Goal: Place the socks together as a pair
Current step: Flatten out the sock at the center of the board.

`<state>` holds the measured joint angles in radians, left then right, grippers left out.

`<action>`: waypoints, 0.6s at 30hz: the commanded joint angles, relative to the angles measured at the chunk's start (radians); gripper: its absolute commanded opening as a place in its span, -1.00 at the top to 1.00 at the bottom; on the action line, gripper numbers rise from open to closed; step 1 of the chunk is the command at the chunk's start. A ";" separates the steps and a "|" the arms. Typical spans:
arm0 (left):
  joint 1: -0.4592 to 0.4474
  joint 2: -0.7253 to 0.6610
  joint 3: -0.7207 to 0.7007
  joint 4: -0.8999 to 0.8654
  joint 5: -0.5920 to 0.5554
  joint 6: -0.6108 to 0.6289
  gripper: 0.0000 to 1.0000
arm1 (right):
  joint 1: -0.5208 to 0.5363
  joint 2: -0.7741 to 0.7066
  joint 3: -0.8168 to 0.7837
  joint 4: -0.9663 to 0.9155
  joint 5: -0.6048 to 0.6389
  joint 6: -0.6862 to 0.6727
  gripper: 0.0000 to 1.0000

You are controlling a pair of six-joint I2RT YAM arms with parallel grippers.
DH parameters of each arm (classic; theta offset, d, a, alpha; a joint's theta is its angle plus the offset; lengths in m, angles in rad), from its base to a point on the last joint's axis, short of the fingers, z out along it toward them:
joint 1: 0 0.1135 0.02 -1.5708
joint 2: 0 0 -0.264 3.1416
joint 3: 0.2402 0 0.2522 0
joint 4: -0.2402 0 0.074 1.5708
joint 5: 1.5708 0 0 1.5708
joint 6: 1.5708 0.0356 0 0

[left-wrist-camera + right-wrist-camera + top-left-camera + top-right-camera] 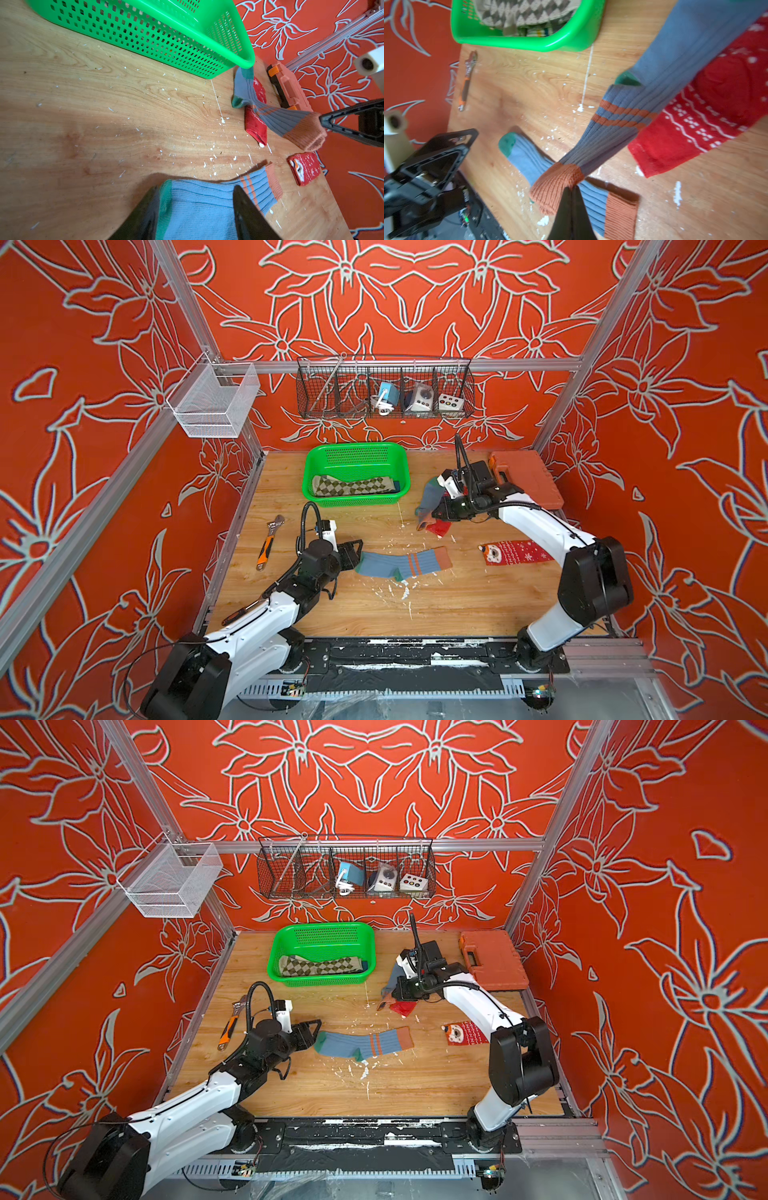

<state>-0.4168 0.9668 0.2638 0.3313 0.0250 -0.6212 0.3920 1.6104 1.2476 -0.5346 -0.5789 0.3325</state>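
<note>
Right gripper clenched on lifted blue sock cuff; its foot lies on red snowflake sock, could drag it along. Left gripper released, straddling flat blue sock.

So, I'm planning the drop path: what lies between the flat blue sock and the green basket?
Only bare tabletop with white flecks, between flat blue sock and green basket; both top views show it.

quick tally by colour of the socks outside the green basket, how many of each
blue with orange stripes: 2, the flat blue sock and the lifted blue sock pinched by the right end effector
red with white pattern: 2, the bear-face red sock and the covered red sock partly under the lifted one
total: 4
</note>
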 commanded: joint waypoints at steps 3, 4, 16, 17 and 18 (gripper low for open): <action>0.007 -0.033 0.019 -0.032 -0.002 0.010 -0.09 | 0.070 0.005 0.053 0.011 -0.126 0.013 1.00; 0.007 -0.045 0.018 -0.041 -0.007 0.009 -0.10 | 0.092 0.016 0.071 0.005 -0.127 0.012 1.00; 0.007 -0.268 0.012 -0.145 -0.097 0.002 -0.07 | 0.344 0.109 0.258 -0.054 -0.252 -0.034 1.00; 0.008 -0.283 0.011 -0.148 -0.104 0.001 -0.06 | 0.342 0.085 0.244 -0.073 -0.227 -0.052 1.00; 0.008 -0.295 0.011 -0.150 -0.109 0.001 -0.06 | 0.335 0.063 0.227 -0.103 -0.191 -0.078 1.00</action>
<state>-0.4168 0.7036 0.2638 0.2104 -0.0460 -0.6220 0.7464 1.7351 1.4837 -0.5694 -0.7784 0.3191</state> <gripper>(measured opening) 0.533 0.040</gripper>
